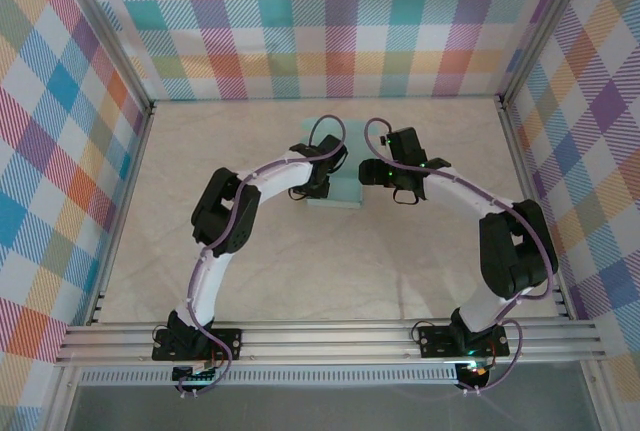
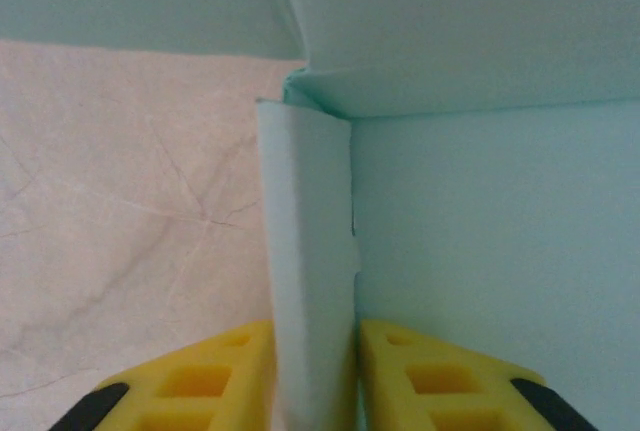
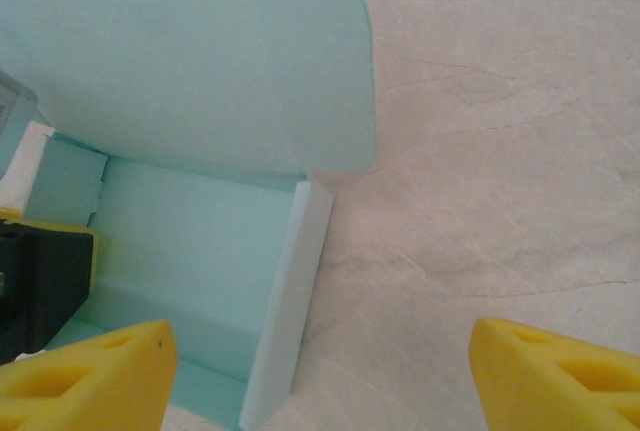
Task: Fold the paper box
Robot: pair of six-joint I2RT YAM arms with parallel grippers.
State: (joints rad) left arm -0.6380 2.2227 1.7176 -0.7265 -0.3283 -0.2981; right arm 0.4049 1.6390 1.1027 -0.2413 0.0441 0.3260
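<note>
**Operator:** Location of the paper box (image 1: 340, 197)?

**Arm:** Mid-bench (image 1: 400, 271), partly erected, between my two hands.

**Operator:** State of the left hand (image 2: 313, 356)?

**Arm:** My yellow fingers (image 2: 200, 383) straddle the box's upright side wall (image 2: 305, 231), close on both faces. I cannot tell whether they pinch it.

**Operator:** State of the right hand (image 3: 320, 356)?

**Arm:** Spread wide, holding nothing, above the opposite wall (image 3: 288, 301).

Left arm (image 1: 270, 173) and right arm (image 1: 515, 241): white curved links, black joint housings, lilac cables (image 1: 238, 223) looped alongside, small green lights (image 1: 425, 163) near the right wrist. Fingers (image 2: 200, 381) are yellow moulded blocks with rectangular recesses and dark inserts, possibly rubber.
</note>
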